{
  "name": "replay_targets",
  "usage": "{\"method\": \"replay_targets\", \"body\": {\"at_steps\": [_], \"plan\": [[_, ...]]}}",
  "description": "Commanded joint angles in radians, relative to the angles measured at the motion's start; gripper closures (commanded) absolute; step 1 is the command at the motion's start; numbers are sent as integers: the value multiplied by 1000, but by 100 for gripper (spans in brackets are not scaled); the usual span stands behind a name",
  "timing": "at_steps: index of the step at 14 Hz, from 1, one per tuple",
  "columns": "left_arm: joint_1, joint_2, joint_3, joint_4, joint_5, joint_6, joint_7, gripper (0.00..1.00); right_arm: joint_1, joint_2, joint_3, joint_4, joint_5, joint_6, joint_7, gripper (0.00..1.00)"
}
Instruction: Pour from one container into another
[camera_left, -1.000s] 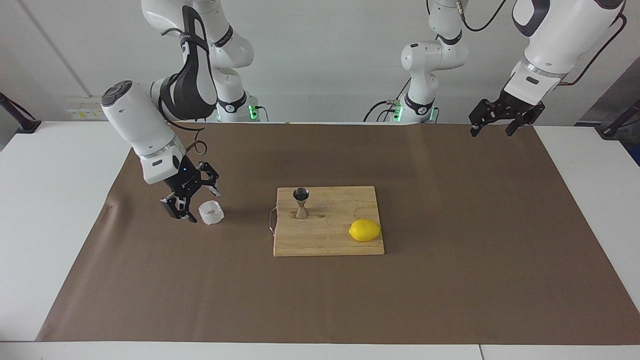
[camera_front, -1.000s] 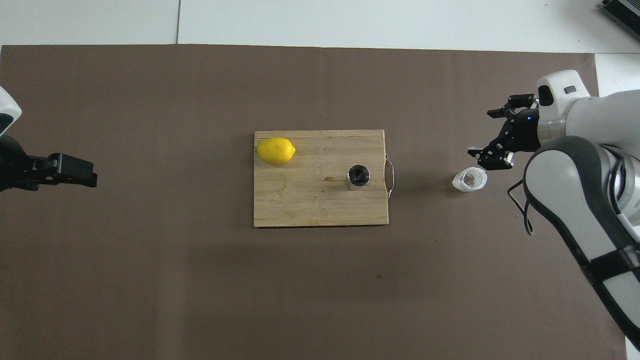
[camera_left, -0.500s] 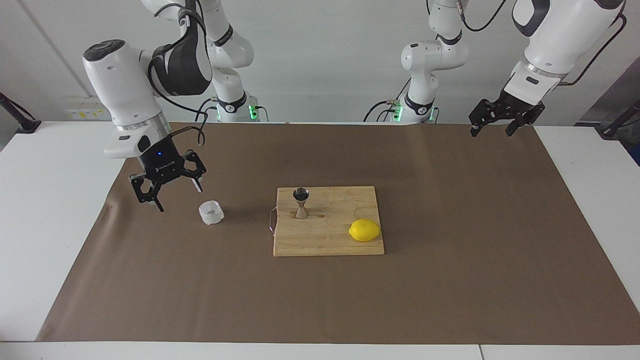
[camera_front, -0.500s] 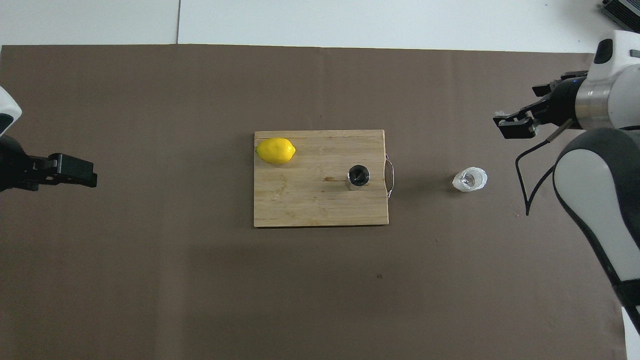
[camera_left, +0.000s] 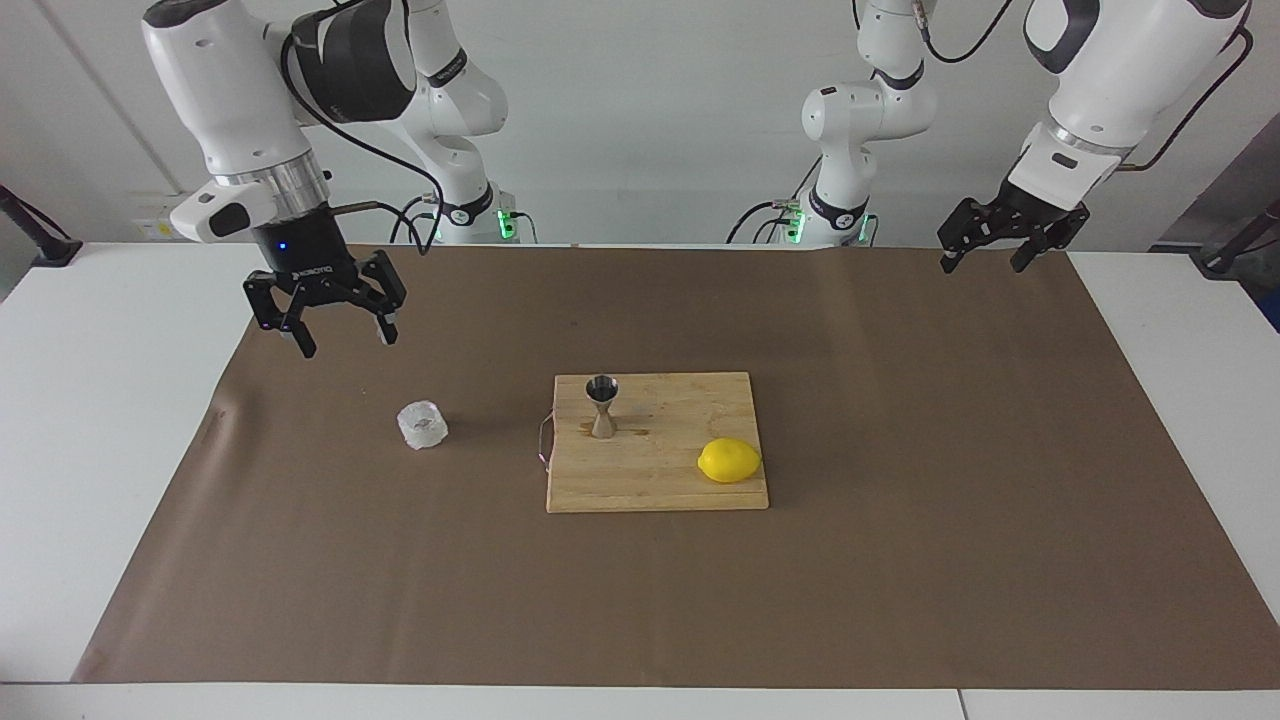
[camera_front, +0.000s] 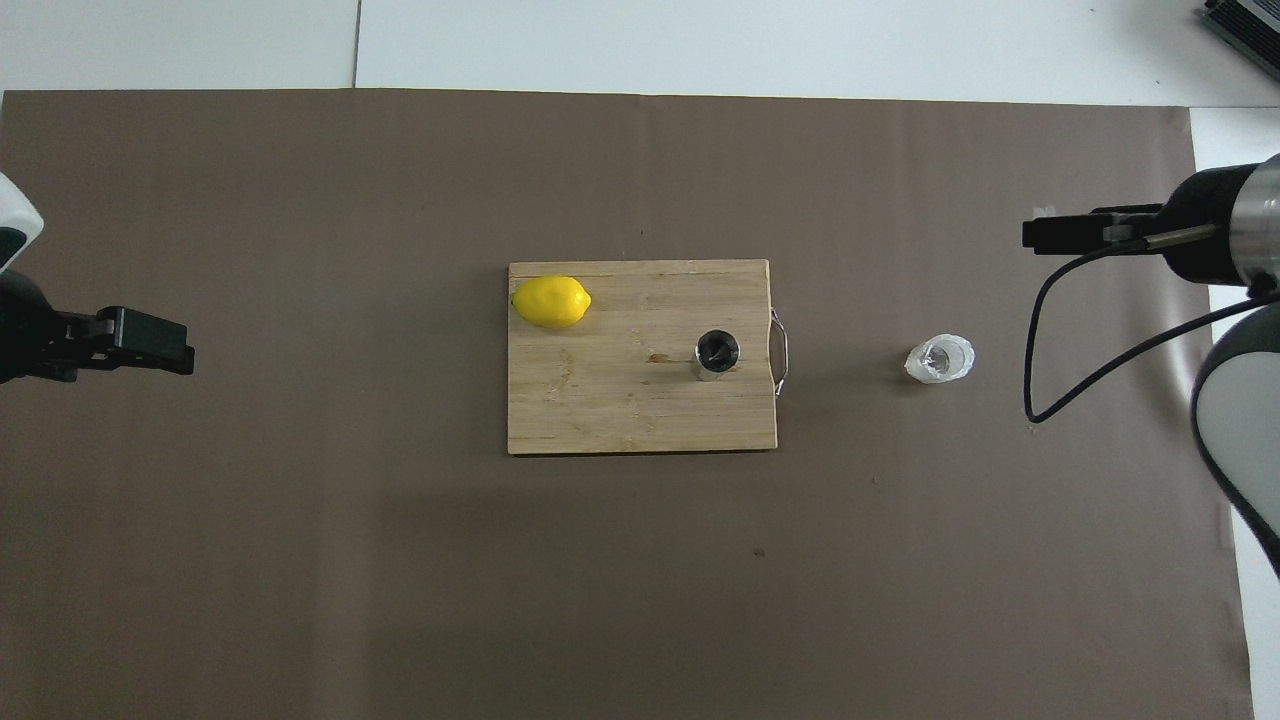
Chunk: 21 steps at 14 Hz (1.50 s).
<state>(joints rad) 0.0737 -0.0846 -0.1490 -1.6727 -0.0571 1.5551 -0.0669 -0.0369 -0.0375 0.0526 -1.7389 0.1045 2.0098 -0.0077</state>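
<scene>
A white table carries a broad brown paper mat (camera_left: 900, 560), with a pale wall at the robots' end.

Reading the facing view from its left edge across: the right gripper (camera_left: 341, 338) hangs in the air over bare mat, empty, its jaws spread wide. The clear cup (camera_left: 422, 424) stands upright on the mat toward the right arm's end of the table, at about five o'clock from that gripper and well apart from it. At three o'clock from the cup comes the wooden cutting board (camera_left: 660, 490). The steel jigger (camera_left: 602, 405) stands upright on the board at its edge nearest the cup, and a lemon (camera_left: 729, 460) lies on the board at about four o'clock from the jigger. Last, the left gripper (camera_left: 985, 260) waits high over the mat's corner by its own base, jaws open and empty.

The cup looks light, stiff and probably slick on its facets, perhaps brittle. A moderate pinch across its side wall, below the rim, seems the safest hold. The jigger's narrow base suggests it would tip easily if nudged.
</scene>
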Motion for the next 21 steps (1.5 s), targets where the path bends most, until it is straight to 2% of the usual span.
{"method": "replay_targets", "body": {"at_steps": [1, 3, 6, 7, 21], "plan": [[15, 5, -9, 13, -10, -20, 1, 0, -17, 10, 6, 122, -68, -158, 132, 0], [15, 5, -9, 13, -10, -20, 1, 0, -12, 25, 7, 180, -106, -258, 149, 0], [15, 5, -9, 13, -10, -20, 1, 0, -5, 33, 9, 208, -115, -341, 150, 0], [15, 5, -9, 13, -10, -20, 1, 0, -5, 42, 9, 232, -112, -350, 150, 0], [15, 5, -9, 11, -10, -24, 3, 0, -1, 27, 15, 216, -112, -431, 172, 0]]}}
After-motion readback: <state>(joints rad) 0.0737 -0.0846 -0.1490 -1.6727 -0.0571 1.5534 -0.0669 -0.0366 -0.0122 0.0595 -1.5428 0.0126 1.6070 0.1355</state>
